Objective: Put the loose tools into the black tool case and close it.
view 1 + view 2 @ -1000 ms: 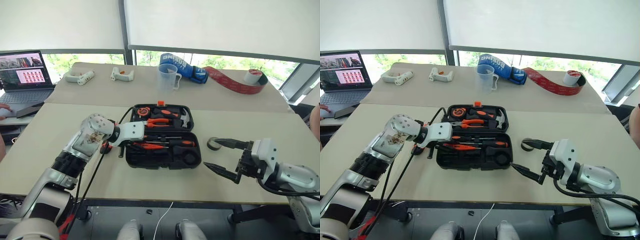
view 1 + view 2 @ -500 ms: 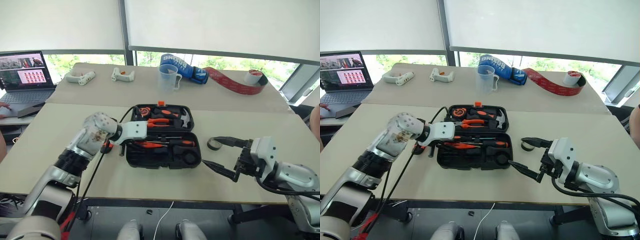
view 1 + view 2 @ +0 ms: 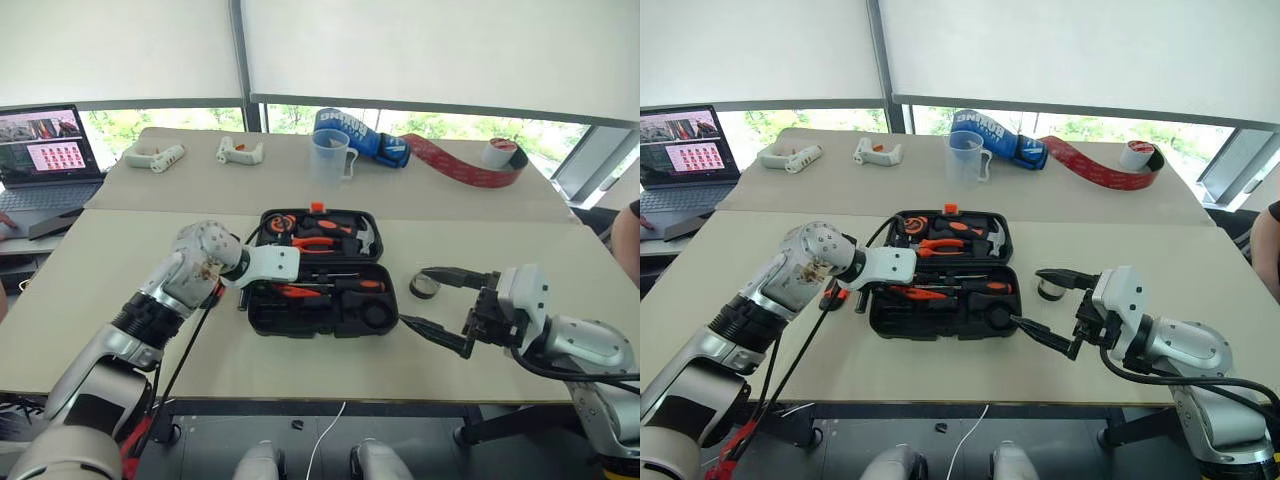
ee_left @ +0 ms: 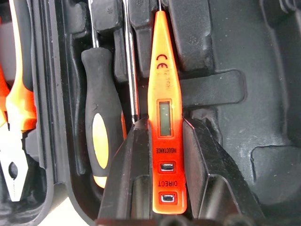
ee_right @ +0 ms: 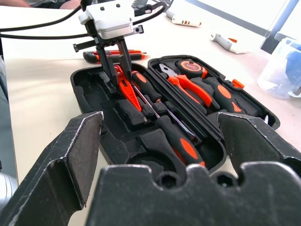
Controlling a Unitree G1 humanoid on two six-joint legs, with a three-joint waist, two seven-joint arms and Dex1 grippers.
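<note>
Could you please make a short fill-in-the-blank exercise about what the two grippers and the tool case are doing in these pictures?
1. The left gripper is shut on an all-orange ____.
2. The black tool case lies ____ on the table.
3. The right gripper has its fingers ____ and holds nothing.
4. The small black tape roll lies on the table, ____ the case.

Missing words: voltage tester; open; open; outside

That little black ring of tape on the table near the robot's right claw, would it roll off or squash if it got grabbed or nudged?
The small black tape roll lies flat on the table, so a nudge would probably slide it, not roll it. Tipped on edge, it likely would roll. It looks small and light, and a wound ring probably resists squashing, though the open right gripper could knock it aside.
</note>
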